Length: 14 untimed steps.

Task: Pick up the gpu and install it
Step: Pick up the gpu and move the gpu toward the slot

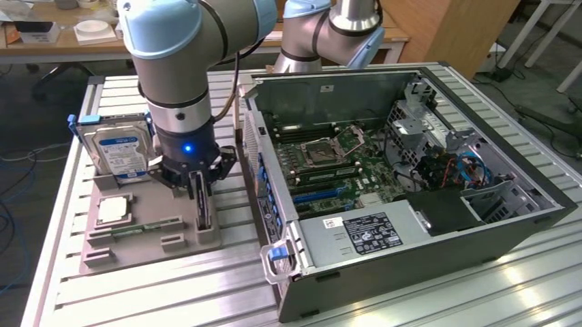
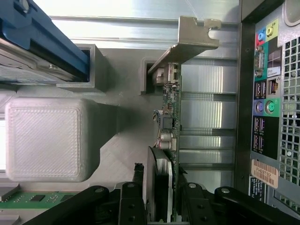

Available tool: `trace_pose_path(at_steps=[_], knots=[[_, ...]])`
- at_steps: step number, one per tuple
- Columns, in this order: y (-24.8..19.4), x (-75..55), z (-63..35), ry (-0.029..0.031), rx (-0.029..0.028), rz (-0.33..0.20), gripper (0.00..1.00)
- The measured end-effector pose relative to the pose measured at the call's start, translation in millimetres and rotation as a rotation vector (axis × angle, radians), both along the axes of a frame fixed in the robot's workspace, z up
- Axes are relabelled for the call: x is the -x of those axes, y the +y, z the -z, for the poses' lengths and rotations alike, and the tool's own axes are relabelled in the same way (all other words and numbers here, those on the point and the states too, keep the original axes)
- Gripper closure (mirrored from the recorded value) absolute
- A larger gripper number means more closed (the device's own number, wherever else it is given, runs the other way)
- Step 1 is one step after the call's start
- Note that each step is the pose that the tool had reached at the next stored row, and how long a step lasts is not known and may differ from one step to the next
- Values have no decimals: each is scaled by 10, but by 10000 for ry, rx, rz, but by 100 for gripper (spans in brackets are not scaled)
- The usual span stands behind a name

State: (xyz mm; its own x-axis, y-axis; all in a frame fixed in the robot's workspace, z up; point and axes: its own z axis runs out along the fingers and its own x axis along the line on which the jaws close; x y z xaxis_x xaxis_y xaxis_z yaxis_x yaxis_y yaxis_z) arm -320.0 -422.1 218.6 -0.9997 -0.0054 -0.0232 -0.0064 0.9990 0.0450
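The gpu point(image 1: 203, 210) stands on edge in a slot of the grey holder tray point(image 1: 136, 257), at the exterior view's left of the open computer case point(image 1: 409, 204). My gripper point(image 1: 199, 185) reaches straight down over it, one finger on each side of the card. In the wrist view the gpu point(image 2: 169, 110) shows edge-on, a green board with small parts and a silvery end bracket point(image 2: 190, 42) at its far end. My gripper point(image 2: 159, 177) is part open around the gpu, and its black fingers point(image 2: 138, 177) stand beside the card's faces. The card still sits in the tray.
The tray also holds a hard drive point(image 1: 118, 153) with a blue-white label, a square processor point(image 1: 114, 210) and a RAM stick point(image 1: 136, 228). The case lies open, its motherboard point(image 1: 328, 163) exposed; its rear ports point(image 2: 267, 93) are close beside the card. A second arm point(image 1: 328, 34) stands behind.
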Motion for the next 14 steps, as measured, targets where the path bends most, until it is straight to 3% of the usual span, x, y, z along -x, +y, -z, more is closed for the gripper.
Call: trace_pose_path(at_steps=[9, 11, 14], knots=[[0, 0, 0, 0, 0, 1, 63], [0, 0, 0, 1, 0, 0, 71], [0, -1, 0, 0, 0, 0, 73]])
